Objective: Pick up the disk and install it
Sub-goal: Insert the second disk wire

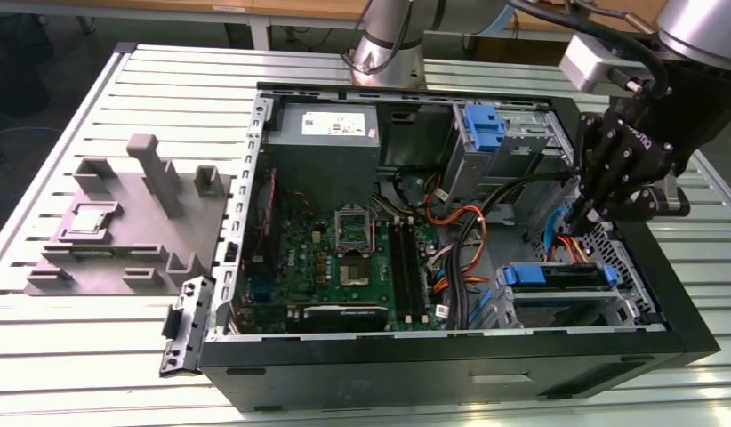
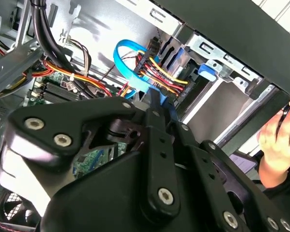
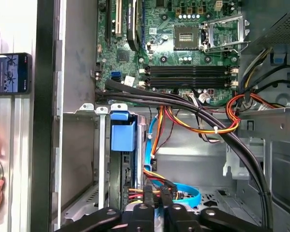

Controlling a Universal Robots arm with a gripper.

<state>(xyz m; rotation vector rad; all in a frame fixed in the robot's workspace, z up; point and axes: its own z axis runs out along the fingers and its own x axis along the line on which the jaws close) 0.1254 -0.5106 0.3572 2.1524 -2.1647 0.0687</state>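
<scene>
The tool (image 1: 593,212) hangs among cables (image 1: 467,233) beside the seated disk (image 1: 556,276); snagging is possible. Its grip state can't be told.

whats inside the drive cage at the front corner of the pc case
In the exterior view the drive cage holds the disk, its blue carrier end facing out, with the gripper above the cables beside it. The cage walls hide the rest of the drive.

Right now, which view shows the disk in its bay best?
The exterior view: the disk, blue-framed, sits whole in the case's lower bay. The first wrist view shows its blue carrier end edge-on; the second wrist view shows a blue sliver past the cables.
</scene>
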